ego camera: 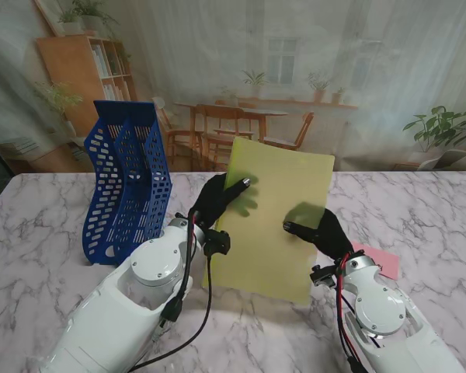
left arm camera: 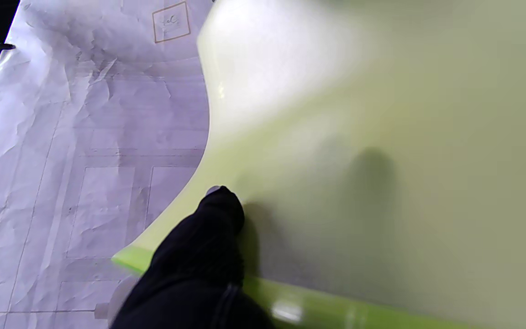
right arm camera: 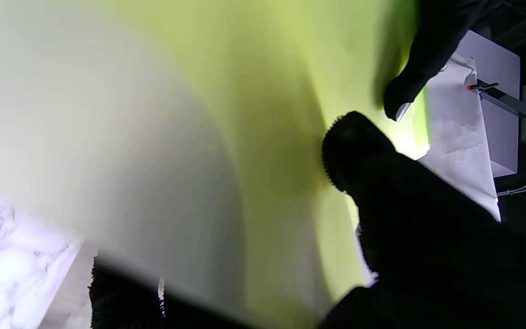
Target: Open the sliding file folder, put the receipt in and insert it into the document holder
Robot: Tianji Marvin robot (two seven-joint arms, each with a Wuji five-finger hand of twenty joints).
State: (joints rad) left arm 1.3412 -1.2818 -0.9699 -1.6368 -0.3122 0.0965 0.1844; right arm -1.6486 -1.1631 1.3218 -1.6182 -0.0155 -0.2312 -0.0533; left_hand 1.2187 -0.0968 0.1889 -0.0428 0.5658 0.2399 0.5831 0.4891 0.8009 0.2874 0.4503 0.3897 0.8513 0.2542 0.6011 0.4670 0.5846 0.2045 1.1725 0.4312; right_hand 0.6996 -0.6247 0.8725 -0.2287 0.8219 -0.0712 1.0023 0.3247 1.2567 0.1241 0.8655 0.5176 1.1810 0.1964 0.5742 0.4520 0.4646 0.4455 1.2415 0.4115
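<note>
The yellow-green file folder is held up off the tabletop, tilted, between both hands at the middle of the scene. The left hand pinches its left edge, one finger lying across the front face; its wrist view shows a black fingertip pressed on the sheet where the edge bows. The right hand is closed on the folder's right side, lower down and nearer to me, with fingers on both faces as its wrist view suggests.

A pink slip, probably the receipt, lies flat on the tabletop just right of the right hand, partly hidden by it. So the folder likely has no receipt inside yet, though I cannot tell whether it is already slid open.

The blue document holder stands upright to the left, just beside the left arm.

To do this step well, one hand should keep the folder steady while the other works the sliding bar along its edge, with light pressure, since the thin plastic already bends. Keep the opening turned toward the receipt.
</note>
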